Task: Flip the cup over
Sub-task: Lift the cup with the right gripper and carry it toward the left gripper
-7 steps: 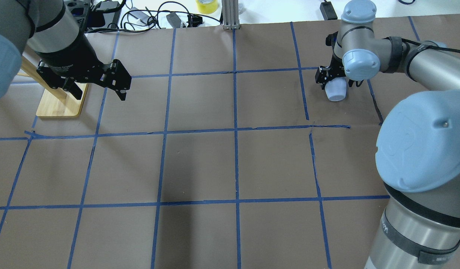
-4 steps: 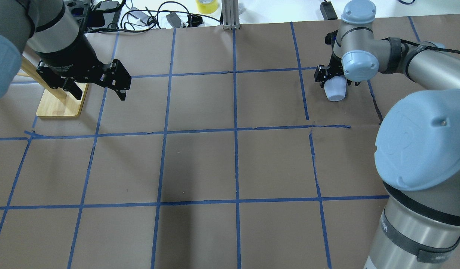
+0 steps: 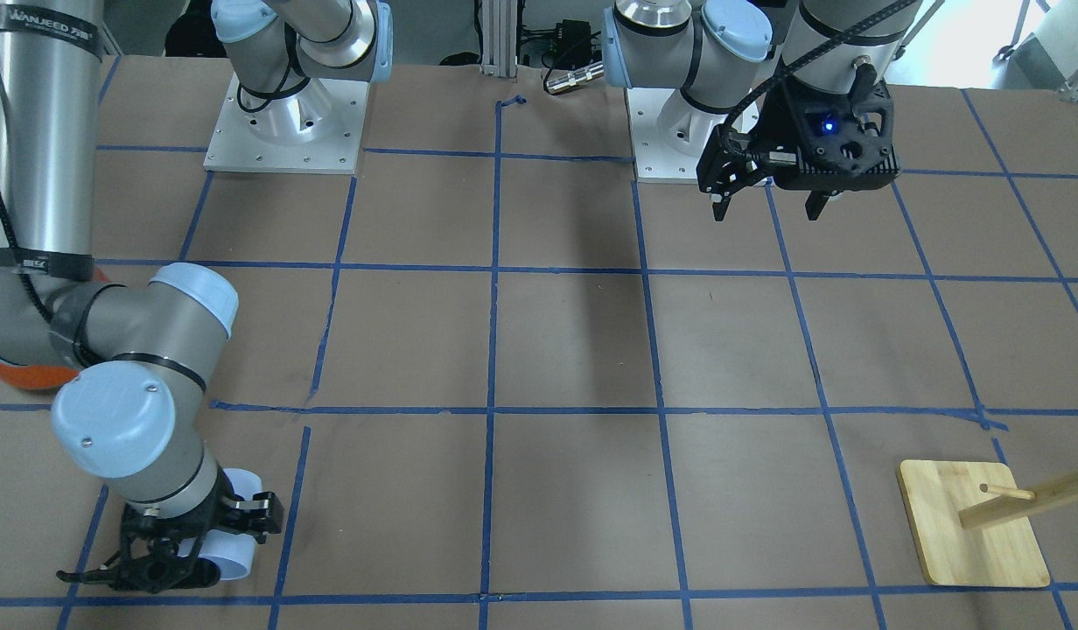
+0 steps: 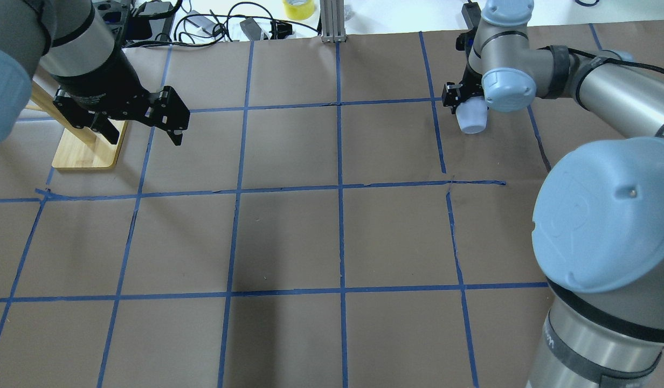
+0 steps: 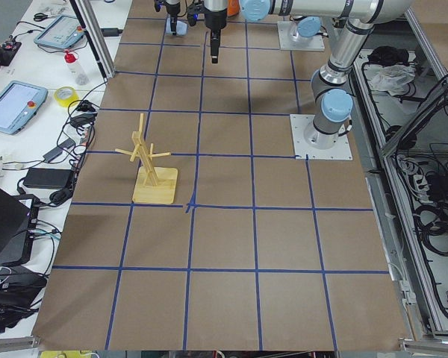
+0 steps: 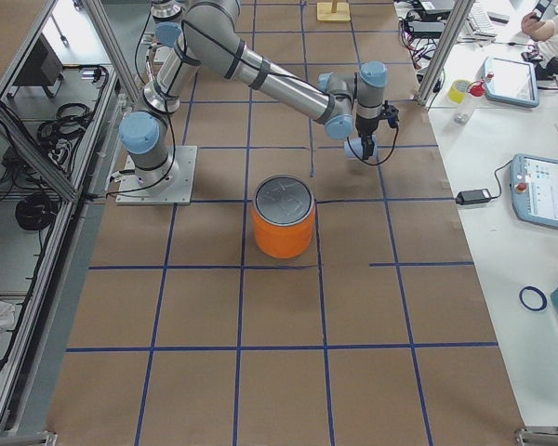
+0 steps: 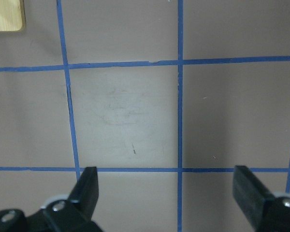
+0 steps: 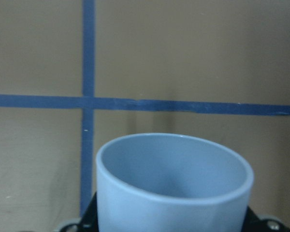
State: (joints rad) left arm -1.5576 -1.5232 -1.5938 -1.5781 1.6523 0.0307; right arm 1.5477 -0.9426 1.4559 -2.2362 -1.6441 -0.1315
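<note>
Two-arm station at a paper-covered table [image 4: 289,237] marked into squares by blue tape [image 4: 340,161]. The right gripper [image 3: 193,547] pinches the cup [image 4: 471,119], its jaws closed against the cup's sides. The cup is near the table's far edge, on the operators' side, in the robot's right half and roughly opposite the right arm's base. It is held tilted rather than upright. In the right wrist view its open mouth [image 8: 174,188] faces toward the wrist, with a tape crossing on the table behind it. Whether the cup touches the paper cannot be told. The left gripper [image 4: 143,132] hangs above the table in the robot's left half, its jaws spread wide and nothing between them. The left wrist view shows only bare paper and tape lines between the two fingers [image 7: 87,186]. A wooden rack [image 4: 87,151] stands on its flat base just beside that gripper in the overhead view, toward the table's left end. An orange can [image 6: 284,230] with a silver top stands upright, well apart from the cup and nearer the table's right end.
</note>
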